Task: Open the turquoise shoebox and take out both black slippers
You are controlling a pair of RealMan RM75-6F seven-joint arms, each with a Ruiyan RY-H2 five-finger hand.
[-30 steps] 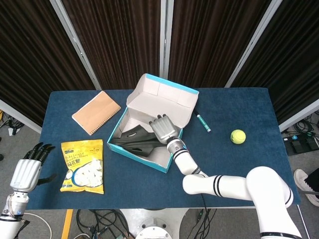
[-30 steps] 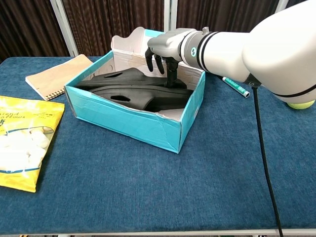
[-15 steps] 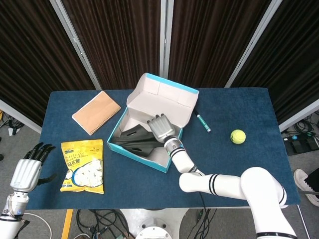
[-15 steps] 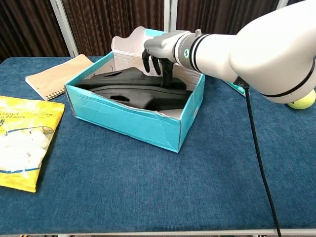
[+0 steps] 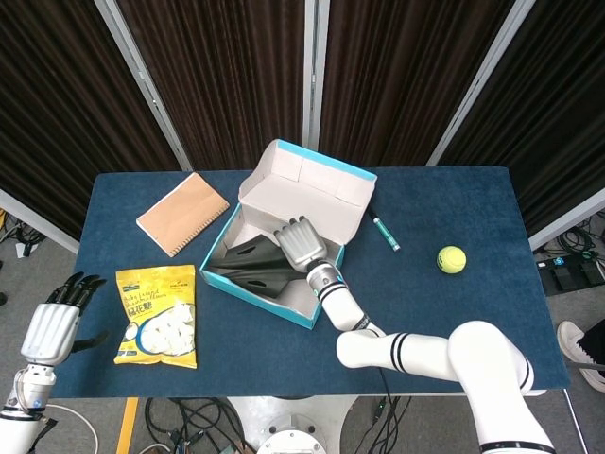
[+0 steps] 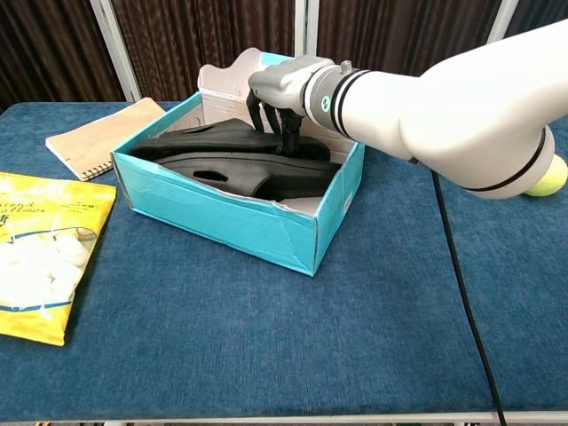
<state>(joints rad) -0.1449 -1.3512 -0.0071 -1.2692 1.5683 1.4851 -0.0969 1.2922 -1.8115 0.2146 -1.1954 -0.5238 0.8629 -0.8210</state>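
The turquoise shoebox (image 5: pixel 308 312) (image 6: pixel 222 220) stands mid-table with its lid (image 5: pixel 307 184) tipped up at the back. Both black slippers (image 5: pixel 248 267) (image 6: pixel 232 167) lie inside, side by side. My right hand (image 5: pixel 300 244) (image 6: pixel 282 89) hovers over the box's right end, palm down. Its fingers (image 6: pixel 289 133) hang apart into the box and touch the heel end of the rear slipper; no slipper is lifted. My left hand (image 5: pixel 52 323) shows only in the head view, off the table's near left corner, with fingers straight and nothing in it.
A tan spiral notebook (image 5: pixel 182 214) (image 6: pixel 98 138) lies left of the box. In front of it is a yellow snack bag (image 5: pixel 157 315) (image 6: pixel 35 253). A teal marker (image 5: pixel 385 233) and a tennis ball (image 5: pixel 452 259) (image 6: pixel 550 176) lie to the right.
My right hand has moved a little left inside the box, and the box with its slippers has slid slightly left with it. The left hand has not moved.
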